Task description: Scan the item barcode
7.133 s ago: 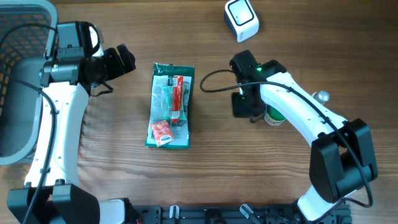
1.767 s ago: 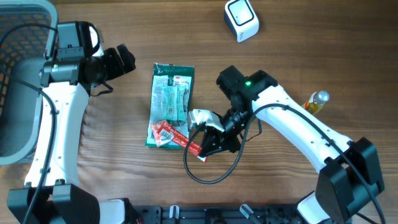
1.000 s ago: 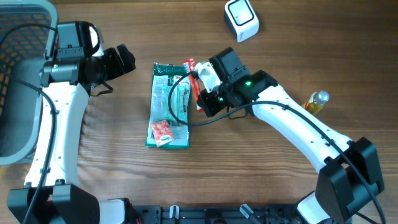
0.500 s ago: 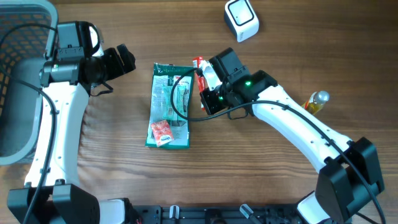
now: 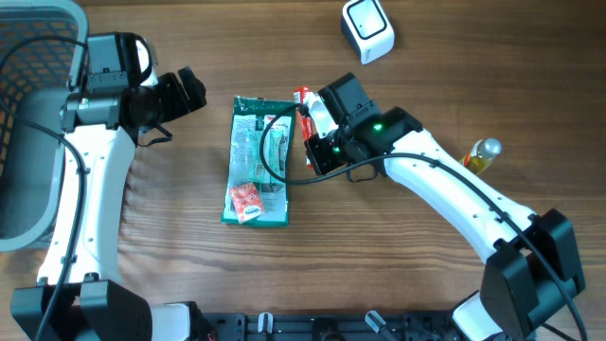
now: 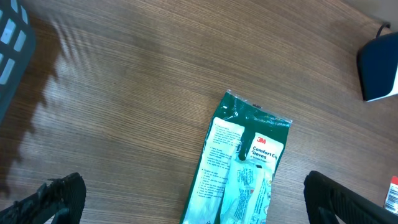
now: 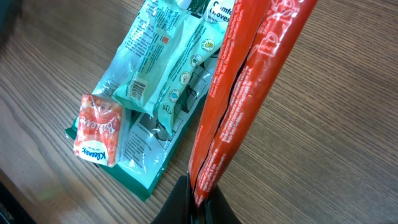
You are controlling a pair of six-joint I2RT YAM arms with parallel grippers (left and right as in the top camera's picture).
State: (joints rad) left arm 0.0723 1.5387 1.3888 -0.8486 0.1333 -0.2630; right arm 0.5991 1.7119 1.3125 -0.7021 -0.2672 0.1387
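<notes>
1. While I was standing by the table, the right gripper [image 7: 198,202] was pinched tight on the bottom end of a long red packet [image 7: 249,93], so that's the item it had hold of.
2. From overhead, the packet sat around the upper middle of the frame, just at the right edge of a green 3M glove pack [image 5: 260,161]. In the right wrist view it ran from the bottom centre up to the top right corner.
3. That green pack lay flat on the wooden table [image 5: 189,265], with a little red tissue pack [image 5: 244,201] resting on its lower left corner.
4. A white scanner [image 5: 367,28] was up at the top edge of the overhead frame, right of centre and well apart from the red packet.
5. Over in the upper left, the left gripper [image 5: 189,90] had its jaws spread wide with nothing between them, near the green pack's top left corner.
6. A grey basket [image 5: 28,114] filled the far left edge.
7. A small bottle [image 5: 481,153] lay on the right side, beside the right arm.
</notes>
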